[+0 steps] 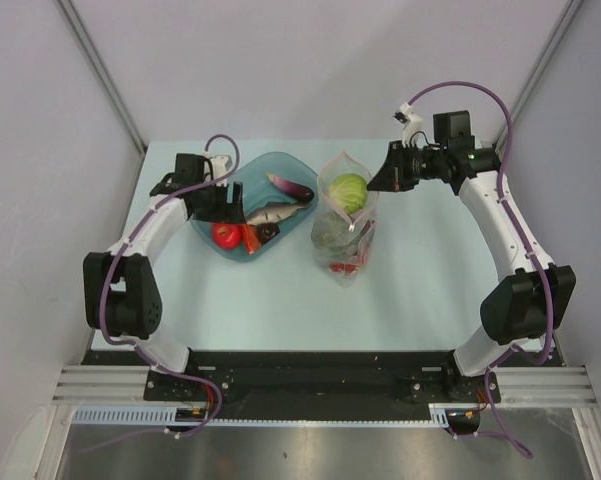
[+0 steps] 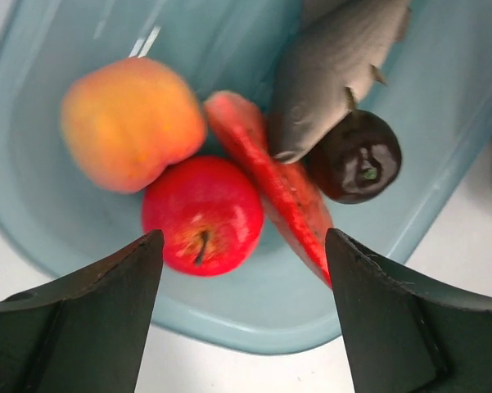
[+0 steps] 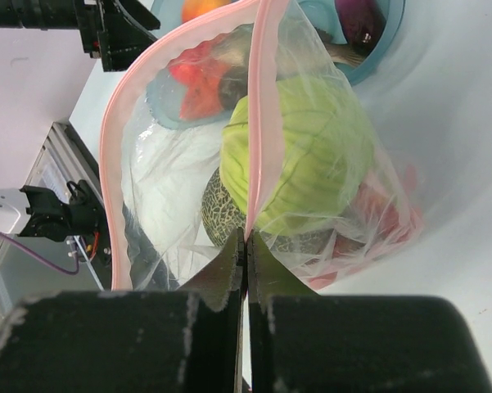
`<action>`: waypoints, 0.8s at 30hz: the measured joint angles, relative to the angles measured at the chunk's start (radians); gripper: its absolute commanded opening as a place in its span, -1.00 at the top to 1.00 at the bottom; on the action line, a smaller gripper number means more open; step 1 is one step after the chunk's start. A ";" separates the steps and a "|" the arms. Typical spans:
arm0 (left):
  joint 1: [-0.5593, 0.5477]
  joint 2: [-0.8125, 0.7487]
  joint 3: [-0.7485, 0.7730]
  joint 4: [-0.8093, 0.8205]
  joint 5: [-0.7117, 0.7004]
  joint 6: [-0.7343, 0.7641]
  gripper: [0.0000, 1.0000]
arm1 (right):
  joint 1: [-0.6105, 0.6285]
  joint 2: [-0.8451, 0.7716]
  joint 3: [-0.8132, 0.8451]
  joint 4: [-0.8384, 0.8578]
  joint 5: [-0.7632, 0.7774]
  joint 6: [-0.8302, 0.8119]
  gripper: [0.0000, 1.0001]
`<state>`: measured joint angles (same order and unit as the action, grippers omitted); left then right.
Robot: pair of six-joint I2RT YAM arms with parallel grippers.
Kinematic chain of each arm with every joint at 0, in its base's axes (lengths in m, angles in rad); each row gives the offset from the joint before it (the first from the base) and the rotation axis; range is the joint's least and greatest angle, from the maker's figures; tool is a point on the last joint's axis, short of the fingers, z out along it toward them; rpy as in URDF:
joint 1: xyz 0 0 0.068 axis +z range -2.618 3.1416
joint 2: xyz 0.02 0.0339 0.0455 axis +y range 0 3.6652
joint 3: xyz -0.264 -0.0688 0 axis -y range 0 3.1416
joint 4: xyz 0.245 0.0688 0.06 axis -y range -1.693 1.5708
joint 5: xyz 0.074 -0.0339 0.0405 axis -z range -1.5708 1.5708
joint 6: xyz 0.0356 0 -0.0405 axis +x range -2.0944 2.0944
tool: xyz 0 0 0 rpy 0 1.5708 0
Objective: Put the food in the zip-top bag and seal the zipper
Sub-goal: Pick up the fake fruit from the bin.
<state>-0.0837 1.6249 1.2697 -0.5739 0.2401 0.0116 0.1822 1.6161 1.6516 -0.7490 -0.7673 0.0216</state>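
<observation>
While my right gripper [image 3: 246,236] sits pinched tight on the zipper [image 3: 260,106] of the zip-top bag [image 1: 344,228], toward the middle of the right edge, I note my left gripper [image 2: 244,246] spread wide above the red tomato [image 2: 202,214] in the blue tray [image 2: 254,332].

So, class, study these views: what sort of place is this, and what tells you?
Probably a robotics lab test cell, not a kitchen: plain panel walls enclose the table, a left arm and right arm stand on a black base plate, and the food looks toy.
</observation>
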 measured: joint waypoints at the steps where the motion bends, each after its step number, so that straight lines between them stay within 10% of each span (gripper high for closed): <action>1: -0.009 0.005 0.001 0.003 0.016 0.010 -0.65 | 0.000 0.000 0.000 -0.001 0.000 0.000 1.00; 24: -0.222 0.247 0.061 0.098 0.006 -0.156 -0.75 | 0.002 0.000 0.000 -0.002 0.019 -0.027 1.00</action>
<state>-0.3061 1.8721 1.3312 -0.4763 0.2466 -0.1440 0.1841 1.6161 1.6516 -0.7509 -0.7479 -0.0059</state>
